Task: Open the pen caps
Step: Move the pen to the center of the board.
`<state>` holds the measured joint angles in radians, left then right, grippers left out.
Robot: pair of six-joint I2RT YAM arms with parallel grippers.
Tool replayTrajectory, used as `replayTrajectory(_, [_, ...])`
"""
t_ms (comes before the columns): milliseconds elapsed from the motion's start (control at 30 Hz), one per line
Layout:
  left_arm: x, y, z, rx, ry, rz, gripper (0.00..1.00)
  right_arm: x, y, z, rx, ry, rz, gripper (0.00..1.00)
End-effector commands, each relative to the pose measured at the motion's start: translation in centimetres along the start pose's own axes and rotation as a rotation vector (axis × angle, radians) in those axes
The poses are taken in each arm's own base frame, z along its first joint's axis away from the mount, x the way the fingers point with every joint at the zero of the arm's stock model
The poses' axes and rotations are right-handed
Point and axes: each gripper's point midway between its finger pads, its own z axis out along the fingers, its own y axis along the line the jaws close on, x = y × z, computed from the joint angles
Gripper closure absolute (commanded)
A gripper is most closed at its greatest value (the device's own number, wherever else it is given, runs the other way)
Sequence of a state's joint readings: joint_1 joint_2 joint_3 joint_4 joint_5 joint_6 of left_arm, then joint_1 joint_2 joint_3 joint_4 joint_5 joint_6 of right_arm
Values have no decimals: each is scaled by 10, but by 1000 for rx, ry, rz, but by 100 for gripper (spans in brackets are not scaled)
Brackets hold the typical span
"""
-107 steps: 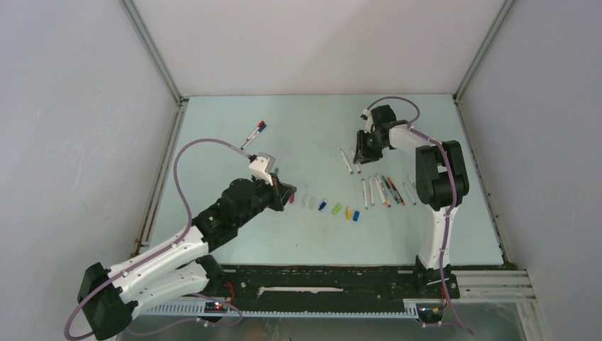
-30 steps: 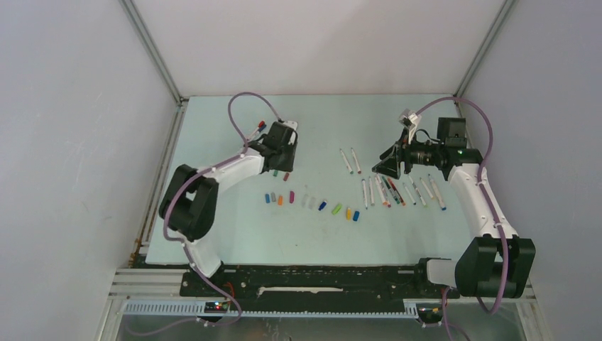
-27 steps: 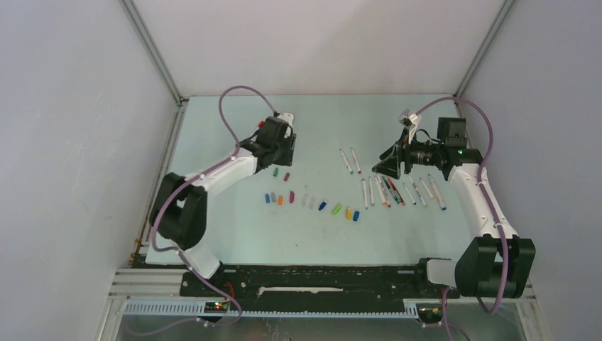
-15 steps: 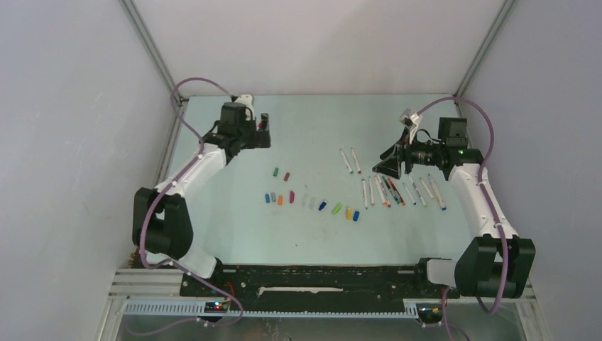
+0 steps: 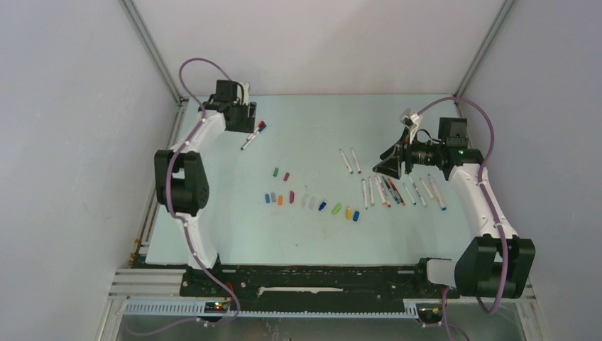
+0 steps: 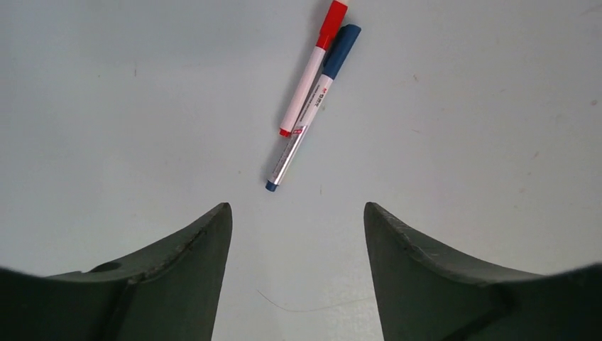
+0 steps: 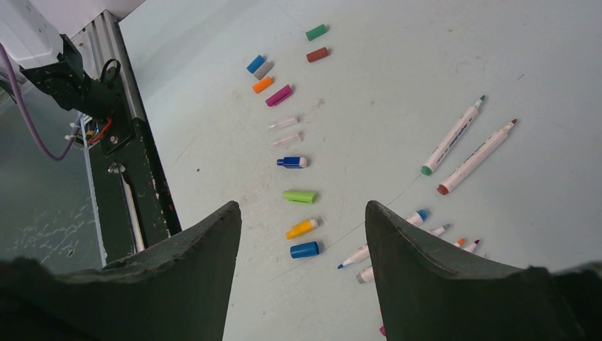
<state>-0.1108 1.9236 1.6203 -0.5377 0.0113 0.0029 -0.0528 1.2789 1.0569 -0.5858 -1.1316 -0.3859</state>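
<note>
Left wrist view: open, empty left gripper [image 6: 297, 234] above two capped pens, pen caps [image 6: 338, 25] pointing away.

My two arms are built of white shells joined by chunky black joint housings. A purple cable loops off each one, arching clear of the links before running back down to the black base rail, where small red lights glow. My left gripper [image 6: 297, 234] and right gripper [image 7: 302, 234] each end in two broad, dark, matte fingers [image 6: 177, 277] with curved inner edges tapering to blunt tips.
</note>
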Motion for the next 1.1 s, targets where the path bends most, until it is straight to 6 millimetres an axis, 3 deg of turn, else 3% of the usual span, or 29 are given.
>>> replayTrajectory(0, [7,9,14,-5,102,108,33,-8,5,-2,-18,-24,-38,33])
replayTrajectory(467, [23,8,63,38,227,91,56,-5,1,1,-20,-14,-21,33])
replayTrajectory(1067, [39,9,82,101,294,31,69,-4,-3,1,-8,-11,-9,33])
